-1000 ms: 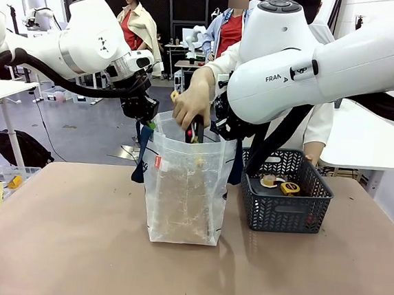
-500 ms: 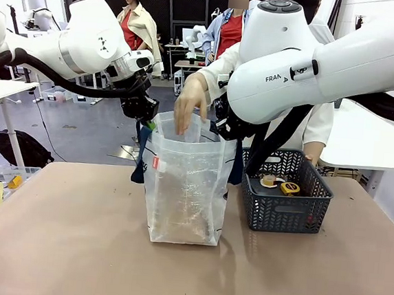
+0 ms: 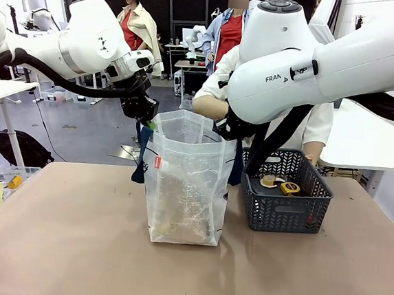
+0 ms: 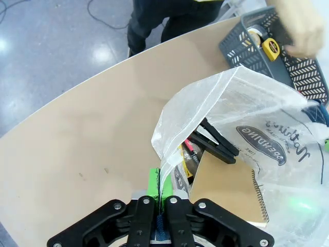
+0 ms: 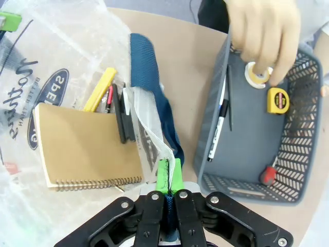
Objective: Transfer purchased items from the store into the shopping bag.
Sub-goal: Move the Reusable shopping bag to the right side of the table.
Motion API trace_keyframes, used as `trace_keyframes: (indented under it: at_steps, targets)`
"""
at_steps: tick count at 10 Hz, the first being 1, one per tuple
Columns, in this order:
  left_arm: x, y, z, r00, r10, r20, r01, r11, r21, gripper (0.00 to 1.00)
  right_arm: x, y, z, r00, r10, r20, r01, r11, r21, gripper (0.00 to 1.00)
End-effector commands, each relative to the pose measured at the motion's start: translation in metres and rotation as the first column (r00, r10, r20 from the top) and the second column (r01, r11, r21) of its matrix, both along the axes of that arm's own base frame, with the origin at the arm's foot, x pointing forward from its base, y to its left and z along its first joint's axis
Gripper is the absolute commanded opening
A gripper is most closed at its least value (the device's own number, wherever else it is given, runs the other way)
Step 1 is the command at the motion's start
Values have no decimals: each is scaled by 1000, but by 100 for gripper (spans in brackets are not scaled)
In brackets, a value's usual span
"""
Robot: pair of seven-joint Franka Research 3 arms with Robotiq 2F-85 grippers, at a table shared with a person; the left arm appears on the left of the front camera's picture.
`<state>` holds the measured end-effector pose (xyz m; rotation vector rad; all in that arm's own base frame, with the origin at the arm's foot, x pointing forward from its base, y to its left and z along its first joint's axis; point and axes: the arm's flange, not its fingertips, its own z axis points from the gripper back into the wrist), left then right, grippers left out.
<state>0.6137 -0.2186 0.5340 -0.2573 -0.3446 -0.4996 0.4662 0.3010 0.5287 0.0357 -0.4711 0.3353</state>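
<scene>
Holding the mouth of the tall, boxy shopping bag of translucent crinkly plastic (image 3: 187,181) apart, the two arms are serving as a stand while the person is doing the packing. The left gripper (image 4: 160,186) is pinching the bag's rim on one side, its green pads pressed fully together on the film. The right gripper (image 5: 168,179) is clamping the opposite rim in the same way, beside a dark navy strap handle (image 5: 149,77). The bag is standing upright near the middle of the tan table (image 3: 71,247), with a dark grey lattice-sided plastic basket (image 3: 285,209) just beside it towards the table's right edge. Inside the bag a brown spiral-bound notebook (image 5: 87,149), a black clip (image 5: 123,121) and a yellow stick-like item (image 5: 100,90) are already lying. The person's hand (image 5: 264,36) is reaching down into the basket, fingers curled over a white roll of tape (image 5: 255,72) next to a yellow tape measure (image 5: 277,99); whether it has actually gripped the roll I cannot tell. The step in hand seems to be fetching the next item, with several left in the basket, a black-and-white pen (image 5: 218,128) among them. The next move is likely calling for both grippers to hold the rim steady and wide, so the hand can drop the item in without snagging the film.
</scene>
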Motion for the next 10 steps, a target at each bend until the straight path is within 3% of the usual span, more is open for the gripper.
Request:
trace_keyframes:
  at_steps: [1, 10]
  targets:
    - [1, 3, 1, 1000, 7, 2, -7, 1000, -4, 0, -2, -2, 0, 1000, 1, -7, -1, 1000, 14, 0]
    - [1, 3, 1, 1000, 7, 2, -7, 1000, -4, 0, -2, -2, 0, 1000, 1, -7, -1, 1000, 14, 0]
